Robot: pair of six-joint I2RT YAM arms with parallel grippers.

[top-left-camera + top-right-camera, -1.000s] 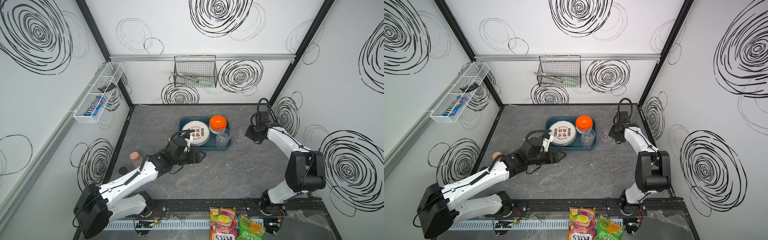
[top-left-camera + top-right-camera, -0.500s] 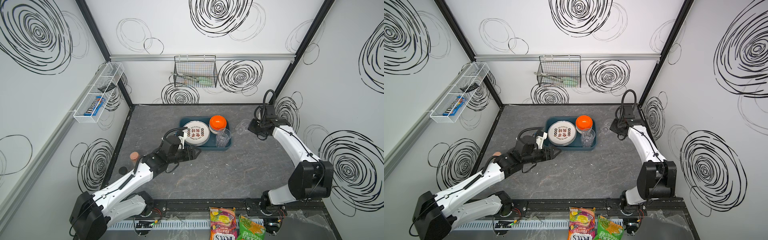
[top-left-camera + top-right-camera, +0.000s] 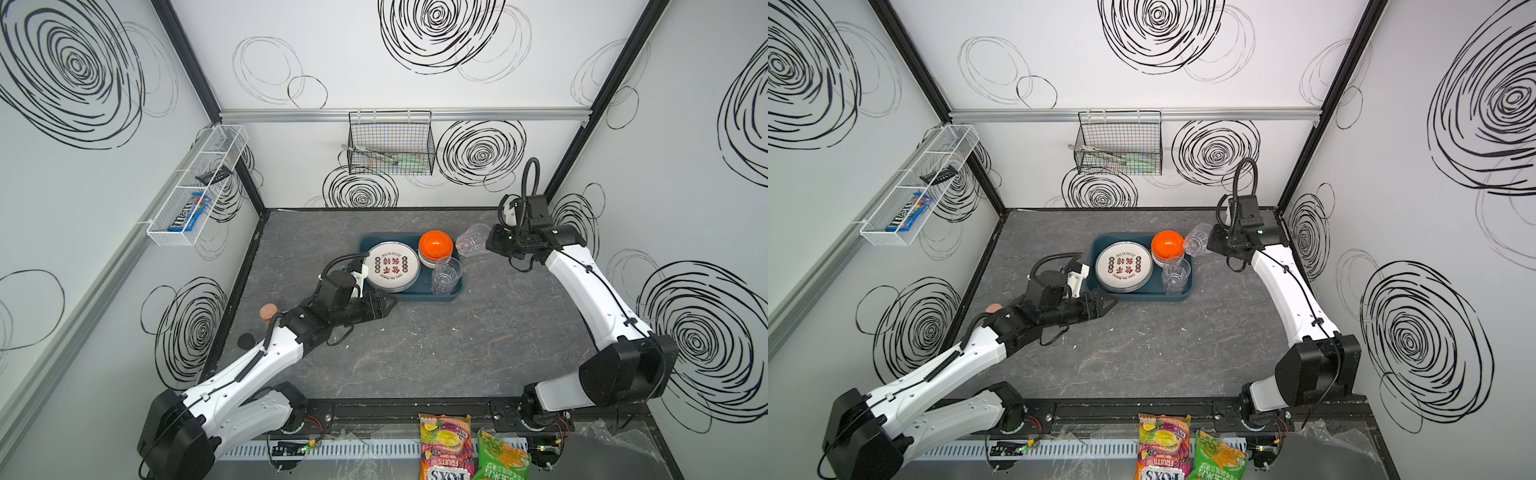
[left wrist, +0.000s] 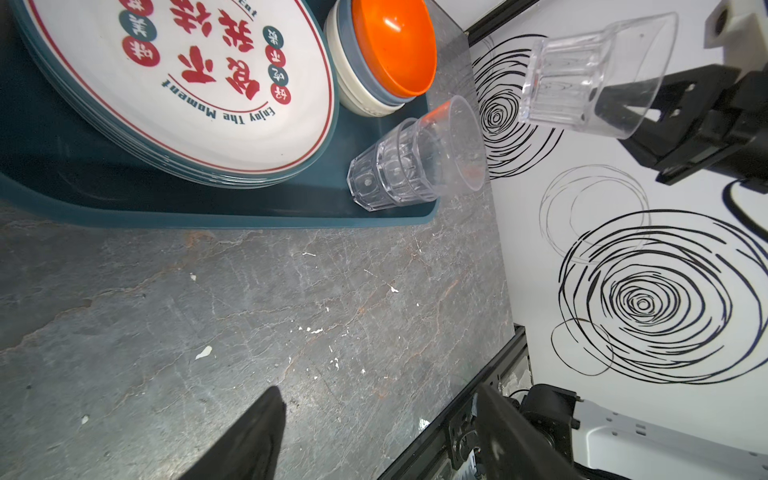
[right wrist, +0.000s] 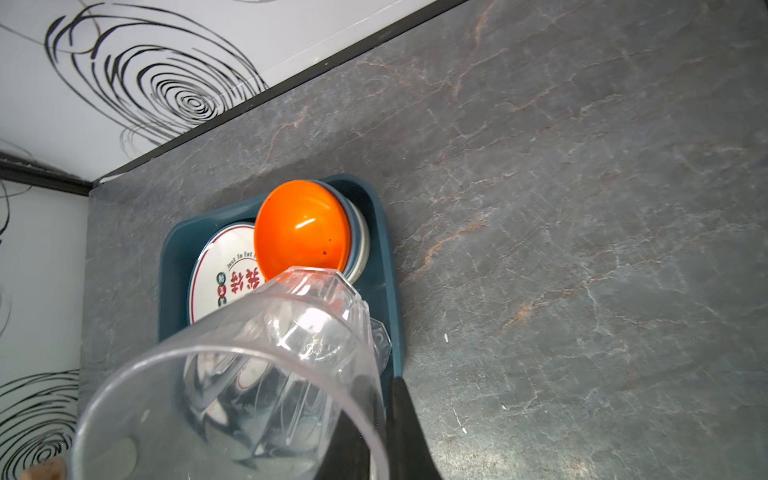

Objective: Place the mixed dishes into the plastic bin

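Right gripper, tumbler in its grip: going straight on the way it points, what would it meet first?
Probably the orange bowl in the plastic bin: the right gripper aims the held tumbler, base first, at it. Height is unclear; it might pass just over.

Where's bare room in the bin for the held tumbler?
A narrow floor strip in the dark teal plastic bin, between the white plate stack, its near wall and the upright clear tumbler. Crowded beside the orange-topped bowl stack.
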